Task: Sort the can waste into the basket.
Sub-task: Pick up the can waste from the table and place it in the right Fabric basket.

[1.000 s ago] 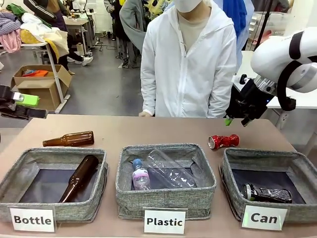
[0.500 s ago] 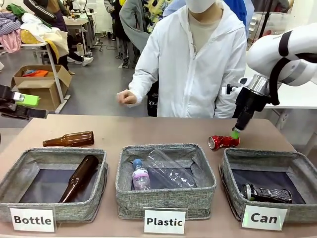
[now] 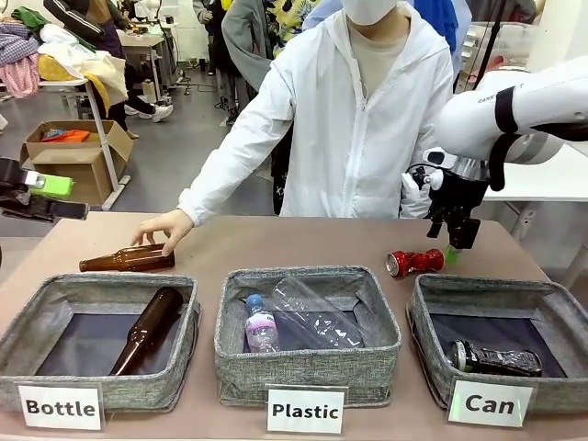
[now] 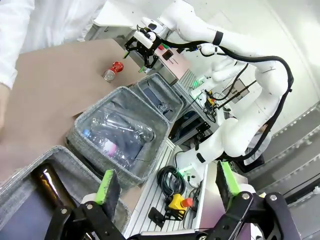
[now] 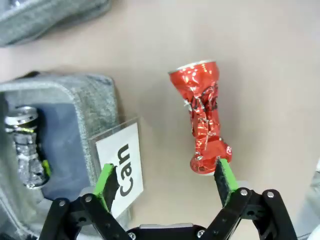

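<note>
The crushed red can [image 3: 415,262] lies on the table just behind the "Can" basket [image 3: 497,288]. My right gripper [image 3: 452,246] hangs open right at the can's right end. In the right wrist view the red can [image 5: 202,122] lies ahead of my right gripper [image 5: 165,177], and one green fingertip [image 5: 223,174] reaches its near end. The black-and-silver can [image 3: 494,359] lies inside the basket, and it is the black-and-silver can [image 5: 26,145] at the left of the right wrist view too. My left gripper [image 3: 53,197] is open at the far left, holding nothing.
A person's hand [image 3: 162,228] rests on a brown bottle [image 3: 127,258] lying behind the "Bottle" basket [image 3: 96,283], which holds another bottle. The "Plastic" basket [image 3: 308,277] in the middle holds clear bottles. The left wrist view shows the baskets and the red can [image 4: 111,71] far off.
My right gripper has come down and turned, from above the table to the red can's right end. The person's hand has reached out to the brown bottle on the table.
</note>
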